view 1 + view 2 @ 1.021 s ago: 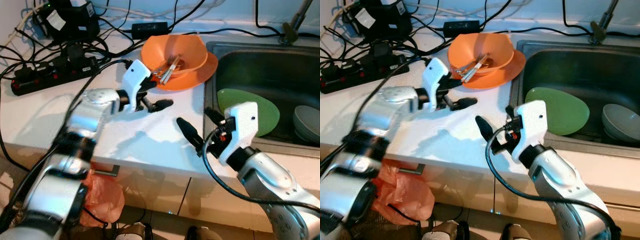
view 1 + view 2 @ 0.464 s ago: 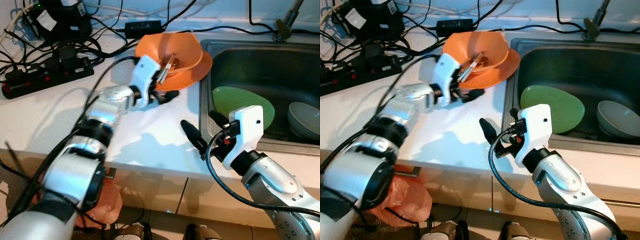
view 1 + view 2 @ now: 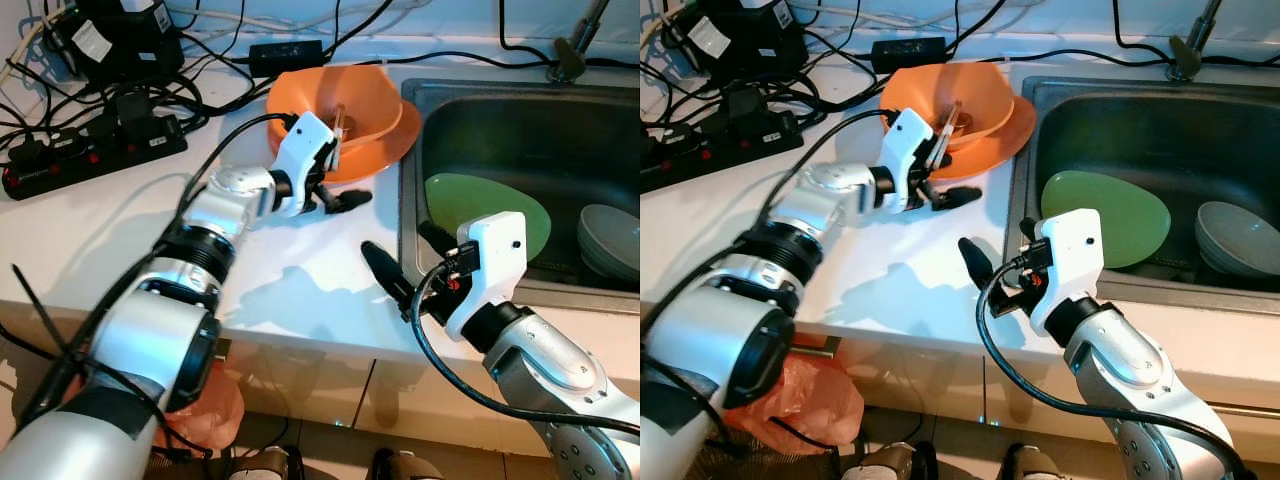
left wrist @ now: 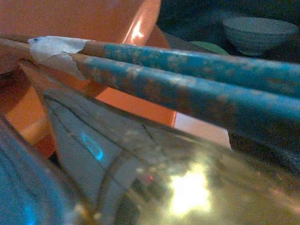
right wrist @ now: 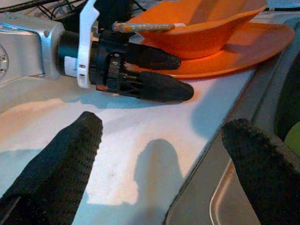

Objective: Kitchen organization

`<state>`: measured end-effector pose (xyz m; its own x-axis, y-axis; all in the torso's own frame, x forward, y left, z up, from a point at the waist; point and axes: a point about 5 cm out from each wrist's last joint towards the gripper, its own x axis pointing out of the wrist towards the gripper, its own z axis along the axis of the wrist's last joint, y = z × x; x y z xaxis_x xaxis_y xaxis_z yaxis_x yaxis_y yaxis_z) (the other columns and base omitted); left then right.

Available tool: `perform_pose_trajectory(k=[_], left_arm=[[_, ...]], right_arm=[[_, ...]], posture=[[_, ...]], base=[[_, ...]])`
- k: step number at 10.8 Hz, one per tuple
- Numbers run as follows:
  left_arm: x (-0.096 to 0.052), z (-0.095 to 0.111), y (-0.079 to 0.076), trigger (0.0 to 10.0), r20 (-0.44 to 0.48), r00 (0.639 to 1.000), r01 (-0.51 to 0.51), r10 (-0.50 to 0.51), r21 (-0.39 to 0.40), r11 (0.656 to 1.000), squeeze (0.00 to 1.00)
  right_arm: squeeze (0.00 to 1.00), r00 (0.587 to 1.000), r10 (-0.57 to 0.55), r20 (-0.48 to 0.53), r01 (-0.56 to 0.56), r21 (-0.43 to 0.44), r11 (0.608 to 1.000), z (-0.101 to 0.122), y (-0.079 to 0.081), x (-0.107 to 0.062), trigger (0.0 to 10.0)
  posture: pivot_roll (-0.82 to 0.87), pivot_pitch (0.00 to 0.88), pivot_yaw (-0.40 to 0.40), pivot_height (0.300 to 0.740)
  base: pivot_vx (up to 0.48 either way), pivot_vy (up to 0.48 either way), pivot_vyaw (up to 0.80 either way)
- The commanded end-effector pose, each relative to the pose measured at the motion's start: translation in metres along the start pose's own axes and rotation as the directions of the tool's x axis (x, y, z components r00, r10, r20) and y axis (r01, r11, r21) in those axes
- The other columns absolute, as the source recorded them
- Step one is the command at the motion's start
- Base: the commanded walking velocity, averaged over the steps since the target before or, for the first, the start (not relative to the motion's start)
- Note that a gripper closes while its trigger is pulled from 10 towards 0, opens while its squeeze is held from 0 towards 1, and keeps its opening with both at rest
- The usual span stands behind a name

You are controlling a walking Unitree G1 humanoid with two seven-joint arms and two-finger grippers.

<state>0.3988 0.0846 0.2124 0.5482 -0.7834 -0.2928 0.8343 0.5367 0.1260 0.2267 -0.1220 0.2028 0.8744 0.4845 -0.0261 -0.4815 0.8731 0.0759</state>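
On the white counter [image 3: 120, 220], the orange bowl [image 3: 350, 95] sits on an orange plate [image 3: 395, 140] at about 12 o'clock in the head view, just beside the sink [image 3: 520, 90]. A pair of chopsticks [image 3: 335, 130] leans out over the bowl's near rim. The left gripper [image 3: 335, 185] is at that rim, fingers spread, one black finger [image 5: 157, 89] low by the plate; whether it touches the chopsticks is hard to tell. The right gripper [image 3: 405, 255] hovers between 3 and 4 o'clock over the counter edge, fingers wide apart, empty. A green plate [image 3: 490, 215] and grey bowls [image 3: 610, 235] lie in the sink.
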Motion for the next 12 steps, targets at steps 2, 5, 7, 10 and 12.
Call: perform_pose_trajectory(k=[2, 5, 7, 10, 12], left_arm=[[-0.003, -0.041, -0.009, 10.0, -0.179, 0.978, 0.096, -0.110, -0.084, 0.992, 0.00], [-0.018, -0.040, -0.006, 10.0, -0.187, 0.966, 0.166, -0.180, -0.086, 0.982, 0.00], [-0.030, -0.033, -0.005, 10.0, -0.182, 0.956, 0.219, -0.232, -0.087, 0.972, 0.00], [-0.051, -0.030, -0.013, 10.0, -0.202, 0.939, 0.268, -0.278, -0.074, 0.961, 0.00], [-0.064, -0.019, -0.023, 10.0, -0.191, 0.931, 0.306, -0.310, -0.052, 0.951, 0.00]], right_arm=[[0.00, 1.000, 0.011, 0.004, -0.011, 0.004, 1.000, 0.002, 0.002, 0.000, 10.0], [0.00, 1.000, 0.021, 0.010, -0.021, 0.005, 1.000, 0.002, 0.001, 0.003, 10.0], [0.00, 1.000, 0.022, 0.014, -0.022, 0.004, 1.000, 0.002, 0.000, 0.007, 10.0], [0.00, 0.999, 0.029, 0.023, -0.029, 0.004, 1.000, 0.003, 0.000, 0.010, 10.0], [0.00, 0.999, 0.038, 0.030, -0.038, -0.001, 0.999, 0.003, -0.001, 0.014, 10.0]], posture=[[-0.13, 0.178, 0.092, 0.740], [-0.11, 0.166, 0.093, 0.740], [-0.09, 0.151, 0.096, 0.740], [-0.08, 0.143, 0.093, 0.740], [-0.06, 0.132, 0.091, 0.740]], base=[[0.000, 0.000, 0.00], [0.000, 0.000, 0.00], [0.000, 0.000, 0.00], [0.000, 0.000, 0.00], [0.000, 0.000, 0.00]])
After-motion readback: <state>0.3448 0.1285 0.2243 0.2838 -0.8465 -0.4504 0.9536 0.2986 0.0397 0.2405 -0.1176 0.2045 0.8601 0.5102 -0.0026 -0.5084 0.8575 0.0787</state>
